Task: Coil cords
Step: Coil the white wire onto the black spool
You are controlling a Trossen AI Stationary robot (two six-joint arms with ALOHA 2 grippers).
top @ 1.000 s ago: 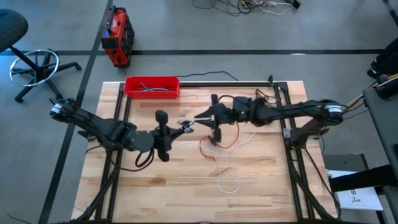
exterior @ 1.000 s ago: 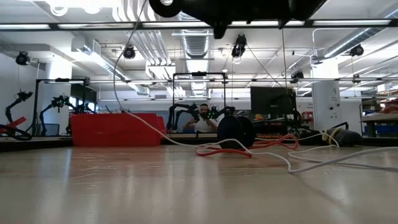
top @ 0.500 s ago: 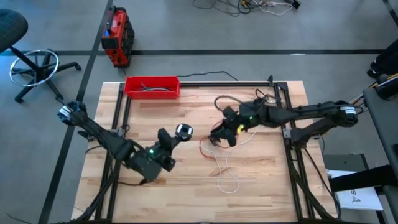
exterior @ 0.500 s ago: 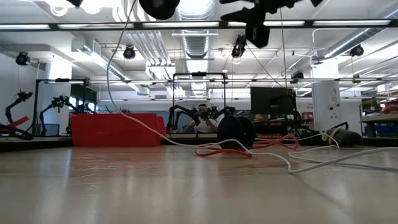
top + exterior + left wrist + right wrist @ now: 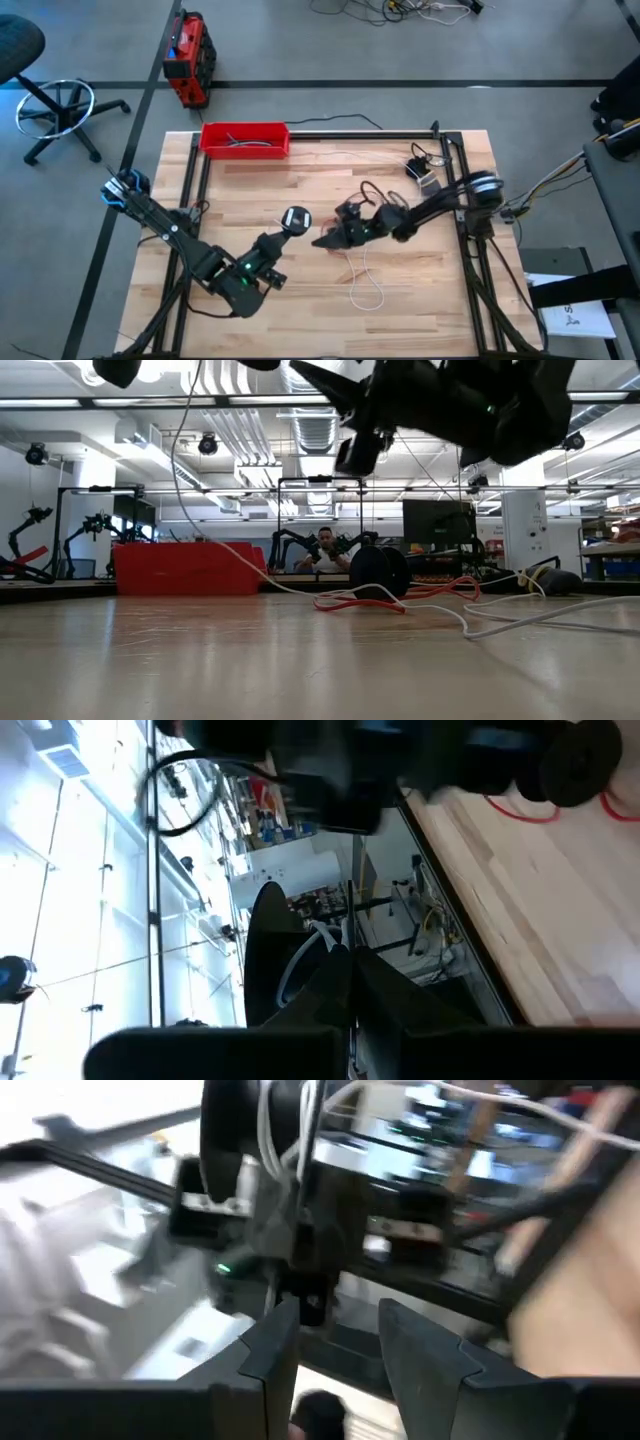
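High view: the left claw (image 5: pixel 293 219) holds the white cord's (image 5: pixel 366 283) black disc above the worktop (image 5: pixel 420 290); the right claw (image 5: pixel 325 241) hovers mid-worktop. Low view: the red cord (image 5: pixel 365 600) lies flat. Right wrist view: fingers (image 5: pixel 270 1342) narrowly apart.

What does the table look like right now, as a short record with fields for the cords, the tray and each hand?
white cord: loop on the table toward its front edge; one end raised on a disc
red cord: lies on the table, mostly hidden under the right arm from above
tray: red, back left corner, dark cables inside
left hand: raised, at the disc, fingers shut on it
right hand: mid-table over the red cord, fingers apart
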